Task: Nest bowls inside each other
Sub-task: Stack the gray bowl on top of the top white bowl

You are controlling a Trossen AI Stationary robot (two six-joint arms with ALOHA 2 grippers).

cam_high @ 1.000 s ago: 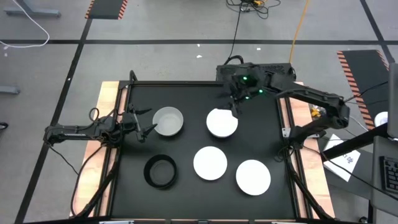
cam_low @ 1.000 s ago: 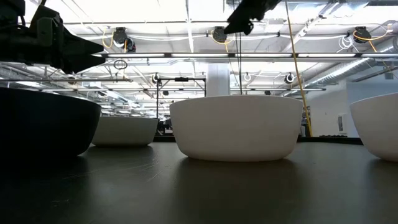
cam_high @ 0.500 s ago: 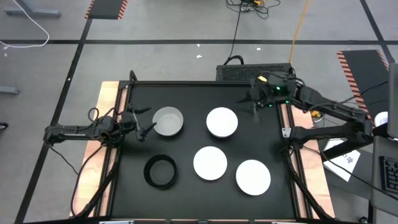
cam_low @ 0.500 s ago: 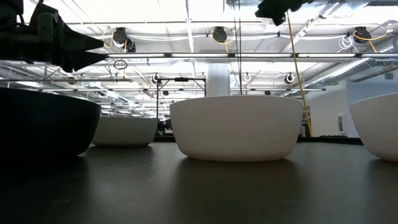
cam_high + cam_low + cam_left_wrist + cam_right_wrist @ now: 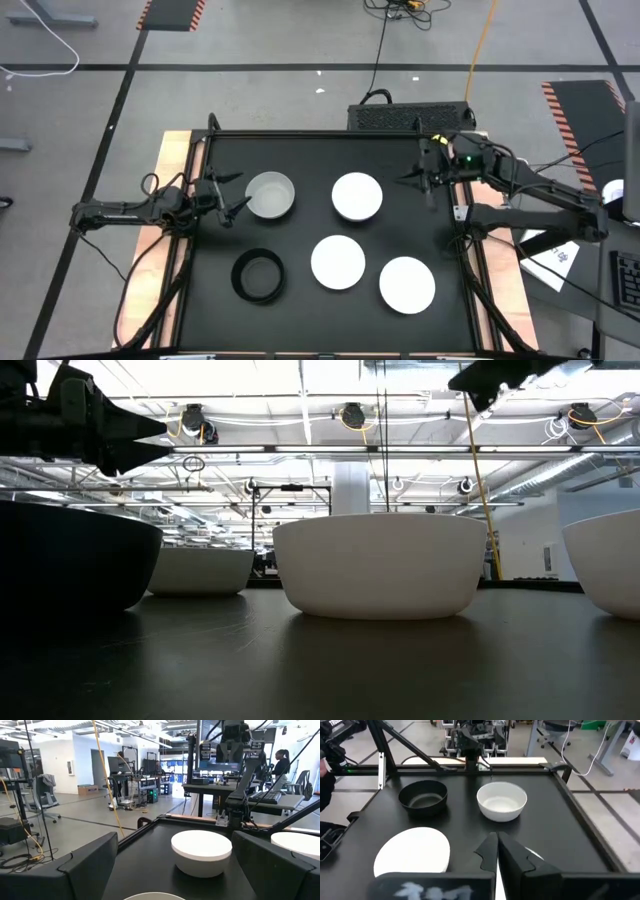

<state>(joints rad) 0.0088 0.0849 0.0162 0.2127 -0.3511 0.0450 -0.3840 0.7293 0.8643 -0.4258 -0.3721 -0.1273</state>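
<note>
- Right gripper pulls back from the white bowl toward the table's right edge, fingers clenched on nothing.
- Left gripper waits spread wide beside the grey bowl.
- Black bowl sits apart; no bowls nested yet.

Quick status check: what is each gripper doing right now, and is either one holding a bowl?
Left gripper: open, empty, beside the light grey bowl.
Right gripper: shut, holding nothing, above the table's right edge.

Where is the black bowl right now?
In the high view the black bowl sits at the table's front left, below the light grey bowl and left of a white bowl.
</note>
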